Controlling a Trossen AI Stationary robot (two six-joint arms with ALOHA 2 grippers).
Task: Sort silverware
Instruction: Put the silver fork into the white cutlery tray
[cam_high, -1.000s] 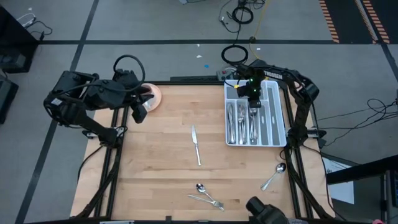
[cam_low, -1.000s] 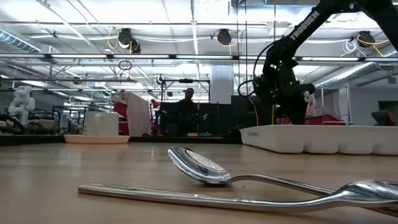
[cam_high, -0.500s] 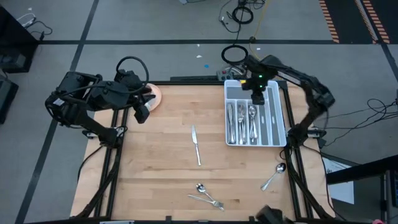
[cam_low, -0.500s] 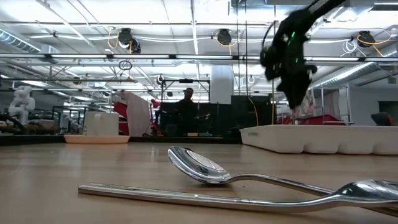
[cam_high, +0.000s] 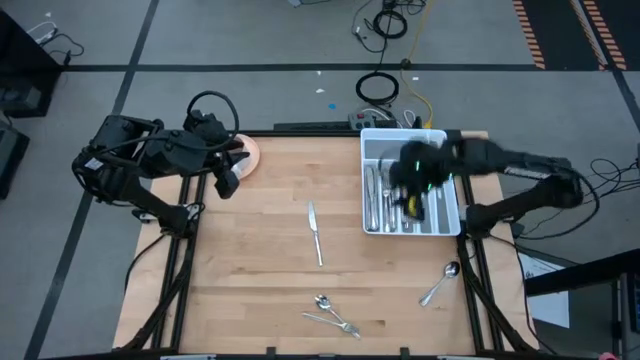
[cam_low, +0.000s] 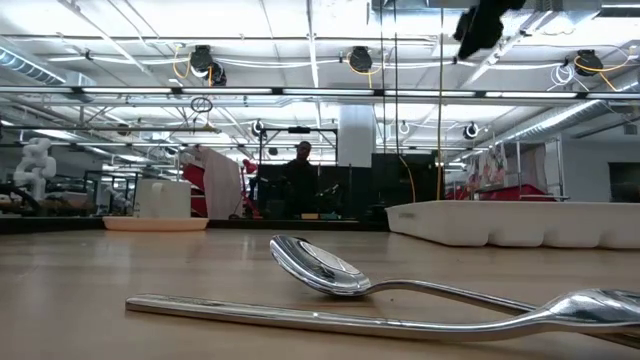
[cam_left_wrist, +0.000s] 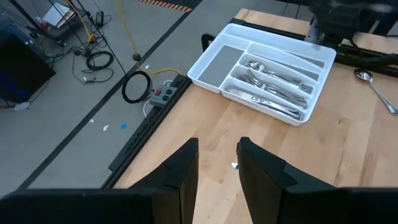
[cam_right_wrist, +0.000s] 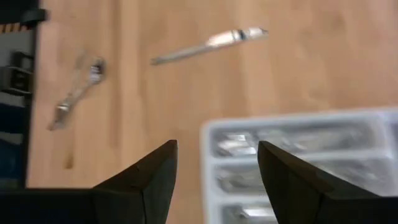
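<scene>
Over the white tray (cam_high: 453, 200) at the table's far right we see the right gripper (cam_high: 412, 188), blurred, its fingers (cam_right_wrist: 149, 177) spread apart with nothing between them. Below it, forks, spoons and knives (cam_high: 388, 195) lie sorted in the tray's long compartments. Out on the wood, a knife (cam_high: 315, 232) lies alone mid-table, a spoon and fork (cam_high: 332, 314) touch each other near the front edge, and another spoon (cam_high: 440, 283) sits by the right edge, just in front of the tray. At the far left corner the left gripper (cam_high: 226, 178) hangs beside a pink saucer (cam_high: 250, 152); we see its fingers (cam_left_wrist: 181, 171) parted by a narrow gap, holding nothing.
</scene>
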